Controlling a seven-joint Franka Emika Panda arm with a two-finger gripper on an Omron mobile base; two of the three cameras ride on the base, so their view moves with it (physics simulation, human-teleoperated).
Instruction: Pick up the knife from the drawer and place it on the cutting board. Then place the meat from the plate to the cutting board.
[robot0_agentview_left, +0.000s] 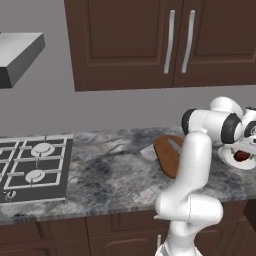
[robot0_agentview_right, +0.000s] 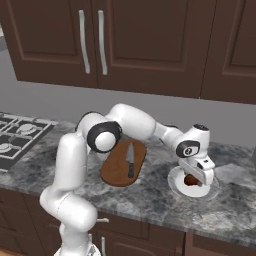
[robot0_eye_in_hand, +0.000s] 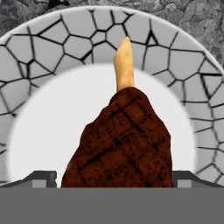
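The meat (robot0_eye_in_hand: 121, 148) is seen at the lower centre of the hand view, a dark reddish-brown lump with a pale bone tip pointing toward the top of the frame. It lies on the plate (robot0_eye_in_hand: 39, 131), whose smooth white centre is ringed by a wide rim patterned with dark crack lines. The two fingertips (robot0_eye_in_hand: 41, 178) are found at the bottom left and bottom right of that view, one on either side of the meat, so the gripper (robot0_eye_in_hand: 118, 181) is spread wide, with the meat between its jaws and not clamped (whether the pads touch it cannot be told).

In the right base view the gripper (robot0_agentview_right: 196, 181) is lowered over the plate (robot0_agentview_right: 176, 186) at the lower right of centre, where the meat (robot0_agentview_right: 189, 179) shows as a dark spot. Just left of the plate the cutting board (robot0_agentview_right: 116, 172) is laid on the grey marbled counter (robot0_agentview_right: 150, 205), and the knife (robot0_agentview_right: 130, 161) rests on it, blade pointing toward the top of the frame. A stove (robot0_agentview_right: 15, 137) is seen at the left edge.

In the left base view the cutting board (robot0_agentview_left: 167, 155) is partly hidden by the arm, and the plate (robot0_agentview_left: 240, 161) sits at the right edge.
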